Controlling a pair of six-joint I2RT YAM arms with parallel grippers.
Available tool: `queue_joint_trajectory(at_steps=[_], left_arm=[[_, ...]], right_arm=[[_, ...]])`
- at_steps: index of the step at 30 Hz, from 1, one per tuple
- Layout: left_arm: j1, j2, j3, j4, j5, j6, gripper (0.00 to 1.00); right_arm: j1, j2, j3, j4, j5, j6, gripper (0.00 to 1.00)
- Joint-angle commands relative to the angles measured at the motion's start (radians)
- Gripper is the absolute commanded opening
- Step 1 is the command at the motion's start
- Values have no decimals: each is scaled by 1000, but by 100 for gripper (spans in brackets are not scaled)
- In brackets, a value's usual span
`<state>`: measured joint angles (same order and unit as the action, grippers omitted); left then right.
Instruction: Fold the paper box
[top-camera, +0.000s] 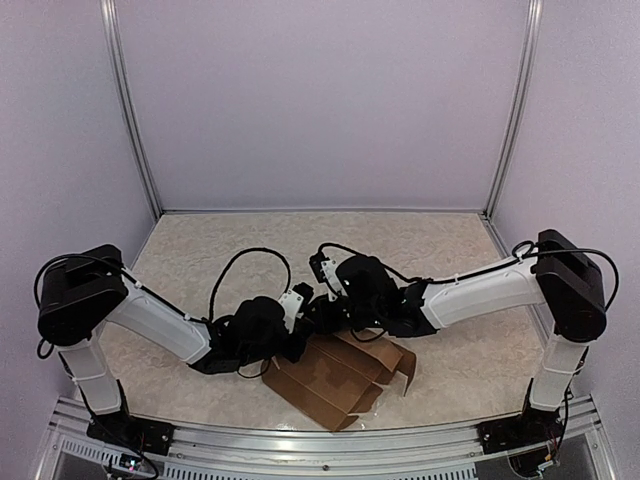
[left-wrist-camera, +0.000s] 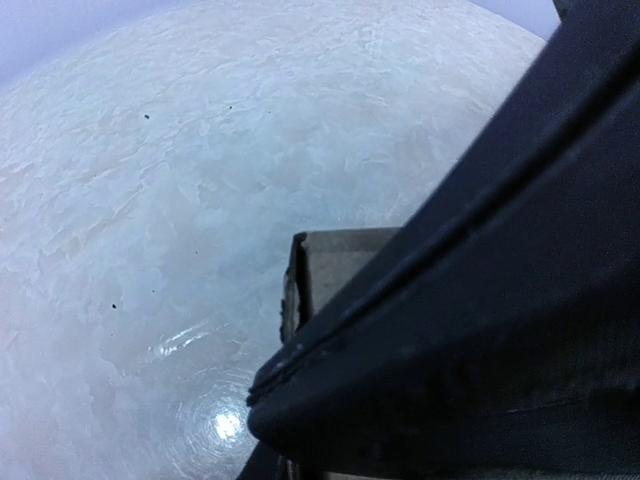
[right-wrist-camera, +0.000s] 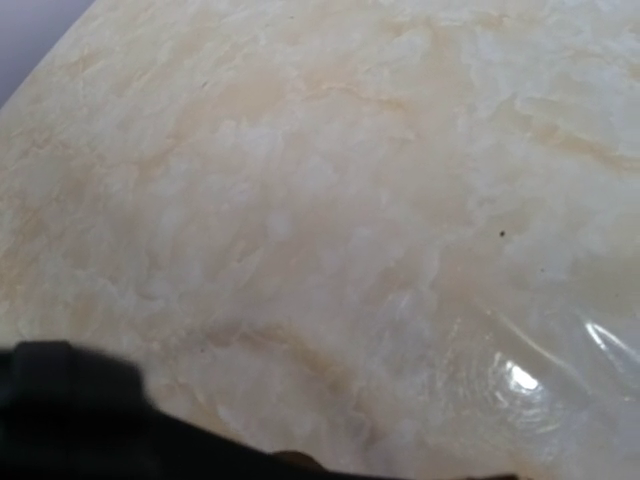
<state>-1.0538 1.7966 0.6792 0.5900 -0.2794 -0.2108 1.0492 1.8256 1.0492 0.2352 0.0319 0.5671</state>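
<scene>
A brown paper box (top-camera: 335, 380) lies near the front edge of the table (top-camera: 250, 240). It looks partly folded, with creased panels raised and flaps loose. The left tool (top-camera: 293, 345) touches its edge, but I cannot tell its grip. The right tool (top-camera: 318, 315) is closed. Most folding likely remains.

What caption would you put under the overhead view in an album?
The left arm and right arm meet over a creased brown paper box at the near edge of the table.
</scene>
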Motion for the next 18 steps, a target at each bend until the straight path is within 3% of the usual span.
queue_joint_trajectory(at_steps=[1,5,18], left_arm=[[-7,31,-3,27,-6,-3,12],[-9,36,3,24,-1,0,0],[-22,31,31,-11,-17,26,0]], right_arm=[[6,8,8,-88,32,10,0],[6,-18,4,-89,55,22,0],[6,-97,-6,-54,103,16,0]])
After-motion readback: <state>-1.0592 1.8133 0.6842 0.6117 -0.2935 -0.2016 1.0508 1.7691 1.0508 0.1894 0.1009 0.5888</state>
